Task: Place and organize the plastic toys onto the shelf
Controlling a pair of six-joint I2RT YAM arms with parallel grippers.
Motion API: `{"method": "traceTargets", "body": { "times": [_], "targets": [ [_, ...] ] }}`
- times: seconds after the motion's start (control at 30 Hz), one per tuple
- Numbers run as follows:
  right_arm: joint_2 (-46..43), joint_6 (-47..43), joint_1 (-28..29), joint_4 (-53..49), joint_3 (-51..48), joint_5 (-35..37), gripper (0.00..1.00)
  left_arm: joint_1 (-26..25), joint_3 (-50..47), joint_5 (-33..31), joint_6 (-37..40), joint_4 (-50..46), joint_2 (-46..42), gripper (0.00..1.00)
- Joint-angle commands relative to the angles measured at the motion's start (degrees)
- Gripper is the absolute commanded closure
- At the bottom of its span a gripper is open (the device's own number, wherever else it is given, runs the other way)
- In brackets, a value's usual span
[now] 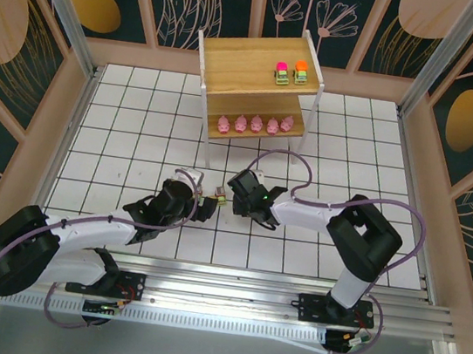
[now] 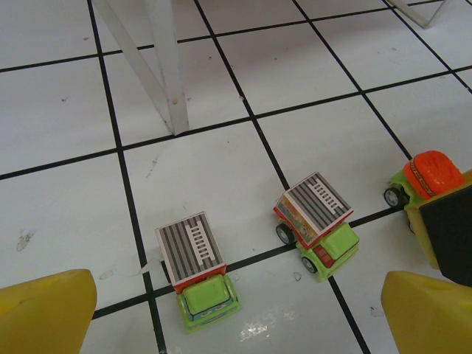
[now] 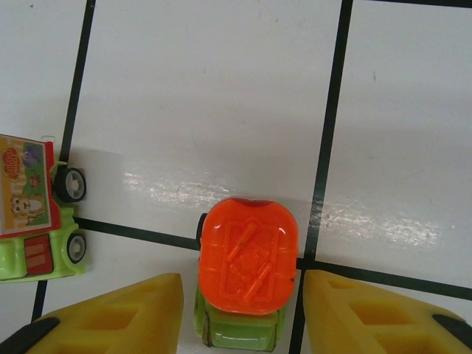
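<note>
Location of shelf (image 1: 244, 59): 12 o'clock edge of the table (image 1: 120, 125), a glossy white tiled surface with black grid lines. Construction: two light wood-grain boards, white frame, thin white legs.

Upper board contents: two blocky green vehicles side by side toward the 3 o'clock end, the pink-topped vehicle (image 1: 280, 74) and the orange-topped shelf vehicle (image 1: 301, 71). Lower board contents: five rounded pink pigs (image 1: 256, 125) in a single row.

Remaining toys stand on the tiles at 6 o'clock from the shelf, between the two arms. The first striped-top vehicle (image 2: 192, 249) and second striped-top vehicle (image 2: 316, 200) carry flat grey striped roofs over green cabs. The floor orange-topped vehicle (image 3: 247, 254) has a moulded, rounded orange cap.

Left gripper (image 2: 236, 328): yellow fingers spread wide, holding nothing.

Right gripper (image 3: 243, 317): yellow fingers set narrow, one at 3 o'clock and one at 9 o'clock of the floor orange-topped vehicle. Whether the pads touch it cannot be told.
</note>
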Motion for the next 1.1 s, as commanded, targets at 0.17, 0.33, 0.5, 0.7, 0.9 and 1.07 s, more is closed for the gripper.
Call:
{"method": "traceTargets", "body": {
  "times": [0.17, 0.33, 0.5, 0.7, 0.9, 1.07],
  "targets": [
    [1.8, 1.0, 0.1, 0.1, 0.2, 0.3, 0.57, -0.5, 1.3, -0.6, 1.1, 0.0, 0.4, 0.01],
    [2.3, 1.1, 0.3, 0.2, 0.3, 0.4, 0.61, -0.4, 1.4, -0.5, 1.1, 0.1, 0.3, 0.01],
    [2.4, 1.0, 0.5, -0.7, 0.8, 1.0, 0.66, -0.5, 1.3, -0.4, 1.1, 0.1, 0.4, 0.01],
    [1.3, 0.9, 0.6, -1.8, 0.9, 2.3, 0.71, -0.6, 1.3, -0.2, 1.1, 0.2, 0.4, 0.01],
    [-1.7, 0.8, 0.6, -3.5, 0.7, 4.1, 0.72, -1.6, 1.3, -0.1, 1.8, 0.9, 0.2, 0.01],
    [-4.5, 0.6, 0.5, -5.7, 1.2, 5.4, 0.72, -2.2, 1.5, -0.3, 2.1, 0.9, 0.8, 0.01]
  ]
}}
